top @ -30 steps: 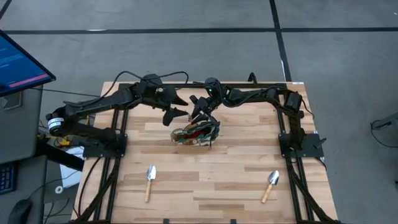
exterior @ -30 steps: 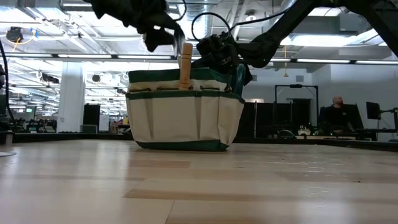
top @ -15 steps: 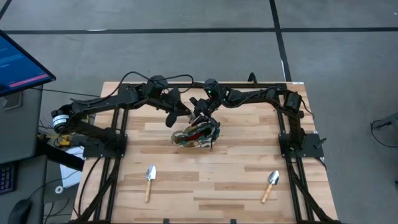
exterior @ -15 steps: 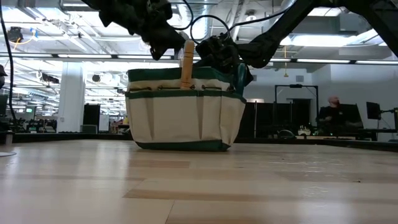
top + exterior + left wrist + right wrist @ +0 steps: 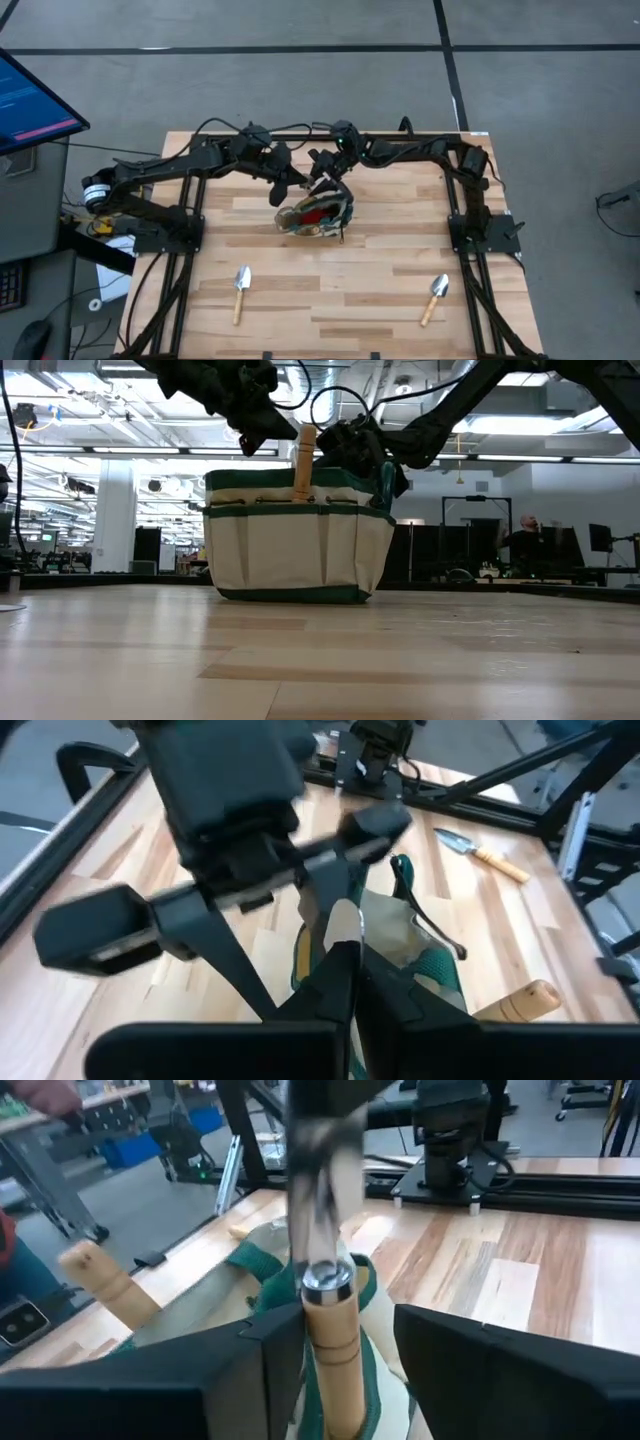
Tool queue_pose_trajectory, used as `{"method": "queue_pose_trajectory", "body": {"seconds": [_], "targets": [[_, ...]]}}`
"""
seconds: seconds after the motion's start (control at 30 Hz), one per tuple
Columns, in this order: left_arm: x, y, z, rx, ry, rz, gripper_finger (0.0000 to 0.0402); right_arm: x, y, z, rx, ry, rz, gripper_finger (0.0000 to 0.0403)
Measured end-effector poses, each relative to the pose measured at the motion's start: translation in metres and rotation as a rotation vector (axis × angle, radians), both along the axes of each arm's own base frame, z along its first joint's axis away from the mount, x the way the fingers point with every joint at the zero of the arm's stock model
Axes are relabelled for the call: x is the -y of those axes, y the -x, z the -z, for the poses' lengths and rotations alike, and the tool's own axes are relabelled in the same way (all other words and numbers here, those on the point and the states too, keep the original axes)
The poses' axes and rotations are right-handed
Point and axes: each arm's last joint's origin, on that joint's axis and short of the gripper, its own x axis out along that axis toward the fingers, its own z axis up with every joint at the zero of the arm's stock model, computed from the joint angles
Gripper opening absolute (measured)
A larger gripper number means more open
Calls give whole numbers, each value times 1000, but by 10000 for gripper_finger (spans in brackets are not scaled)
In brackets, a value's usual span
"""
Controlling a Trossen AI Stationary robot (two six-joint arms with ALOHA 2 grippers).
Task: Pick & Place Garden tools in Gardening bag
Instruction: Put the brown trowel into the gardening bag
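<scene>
The beige, green-trimmed gardening bag [image 5: 345, 212] stands on its base at the table's far middle, with something red [image 5: 318, 212] inside. My right gripper [image 5: 345, 1322] hangs open over the bag, a trowel's wooden handle [image 5: 332, 1365] between its fingers. The trowel's blurred metal blade [image 5: 318, 1180] points up away from the bag. Another wooden handle [image 5: 105, 1285] sticks up out of the bag. My left gripper [image 5: 345, 985] is shut on the trowel's blade just above the bag's left part. Two more trowels [image 5: 240, 290] [image 5: 435, 297] lie flat near the table's front edge. My right gripper's fingers stand apart on either side of the trowel's wooden handle [image 5: 318, 1342], just below its metal collar. The handle lies close against one finger [image 5: 270, 1365], and a gap shows to the other. I cannot tell whether that finger touches it. The fingers point down toward the bag.
Bare wood lies around the bag and between the two trowels near the front edge. The arms' black frames [image 5: 480, 225] stand at the table's left and right sides. A monitor [image 5: 30, 100] stands off the table's left, and a person [image 5: 525, 535] shows far behind it.
My left gripper has shut on the trowel's blade and stays above the bag's left part. The bag has not moved.
</scene>
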Motion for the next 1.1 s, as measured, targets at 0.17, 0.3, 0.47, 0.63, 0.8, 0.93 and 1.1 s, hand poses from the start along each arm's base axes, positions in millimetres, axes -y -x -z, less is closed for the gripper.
{"method": "queue_pose_trajectory", "body": {"seconds": [0.17,0.3,0.47,0.63,0.8,0.93,1.1], "targets": [[6,-1,0,-5,-17,-14,5,16,10,-11,-1,-56,18,165],[13,-4,0,-11,-31,-18,5,26,20,-23,-6,-95,32,176],[22,-5,3,-51,-49,-38,5,31,36,-53,32,-78,48,179],[31,-5,8,-116,-119,-94,5,35,57,-88,82,-34,107,167],[39,-7,9,-120,-129,-83,5,28,73,-117,124,-3,125,150],[43,-13,15,-150,-136,-98,5,20,81,-131,127,1,125,138],[44,-23,25,-201,-153,-126,6,10,87,-136,78,-12,134,126]]}}
